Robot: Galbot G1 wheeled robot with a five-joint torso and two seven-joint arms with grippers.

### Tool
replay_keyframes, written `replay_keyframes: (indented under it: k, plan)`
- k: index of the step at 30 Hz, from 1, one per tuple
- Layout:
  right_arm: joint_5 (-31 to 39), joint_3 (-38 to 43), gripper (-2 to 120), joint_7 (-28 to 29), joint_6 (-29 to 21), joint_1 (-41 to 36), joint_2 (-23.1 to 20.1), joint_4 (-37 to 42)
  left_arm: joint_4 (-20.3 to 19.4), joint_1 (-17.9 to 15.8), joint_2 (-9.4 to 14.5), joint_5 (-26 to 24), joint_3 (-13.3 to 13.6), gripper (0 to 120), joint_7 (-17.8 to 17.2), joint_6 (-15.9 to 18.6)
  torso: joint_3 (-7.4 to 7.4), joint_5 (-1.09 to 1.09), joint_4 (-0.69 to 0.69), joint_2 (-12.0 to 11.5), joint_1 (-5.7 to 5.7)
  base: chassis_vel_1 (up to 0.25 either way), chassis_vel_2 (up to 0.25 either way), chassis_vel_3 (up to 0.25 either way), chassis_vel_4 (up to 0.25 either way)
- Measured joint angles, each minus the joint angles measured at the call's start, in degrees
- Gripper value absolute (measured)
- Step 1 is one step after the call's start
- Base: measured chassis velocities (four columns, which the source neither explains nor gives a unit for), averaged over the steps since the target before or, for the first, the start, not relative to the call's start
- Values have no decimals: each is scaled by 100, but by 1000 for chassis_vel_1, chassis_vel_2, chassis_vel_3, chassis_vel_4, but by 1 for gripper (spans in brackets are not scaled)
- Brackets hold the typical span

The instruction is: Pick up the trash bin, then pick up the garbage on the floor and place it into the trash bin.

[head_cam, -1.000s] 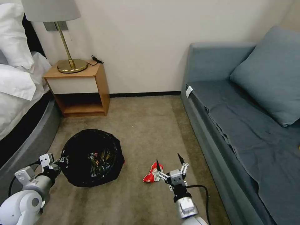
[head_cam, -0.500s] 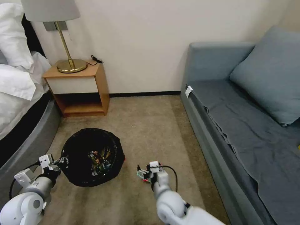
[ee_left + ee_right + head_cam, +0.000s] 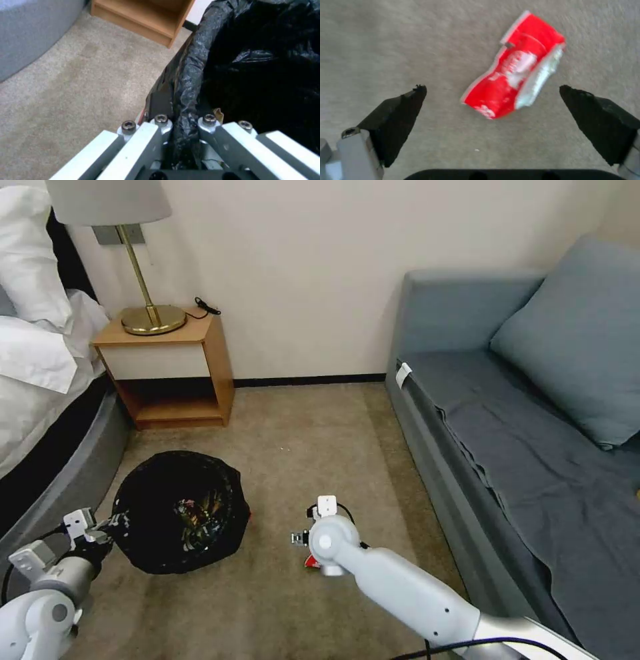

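Flanking red wrapper (image 3: 515, 76): splayed fingers (image 3: 398, 117)

— What did the room look like?
— A beige carpet (image 3: 313, 440) ran up to a plain cream wall (image 3: 300, 273) with a dark baseboard (image 3: 310, 380).
— And the furniture?
— A wooden nightstand (image 3: 170, 370) carried a brass lamp (image 3: 137, 267). Beside it stood a bed (image 3: 40, 373) with white pillows (image 3: 27, 253). Opposite was a blue-grey sofa (image 3: 507, 447) with a matching cushion (image 3: 573, 340).
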Motion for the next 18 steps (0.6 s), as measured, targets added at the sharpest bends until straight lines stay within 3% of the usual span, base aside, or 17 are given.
replay_keyframes:
  k: [8, 18]
  plan:
    - [-207, 212, 100, -167, -63, 31, 222, -755, -102, 42, 45, -24, 97, 3, 21, -6, 0, 1, 0, 0, 0, 0, 0, 0, 0]
    - [-624, 360, 100, -649, -122, 94, 396, -1514, -286, 129, -129, 122, 220, 3, 31, -27, 0, 1, -1, 0, 0, 0, 0, 0, 0]
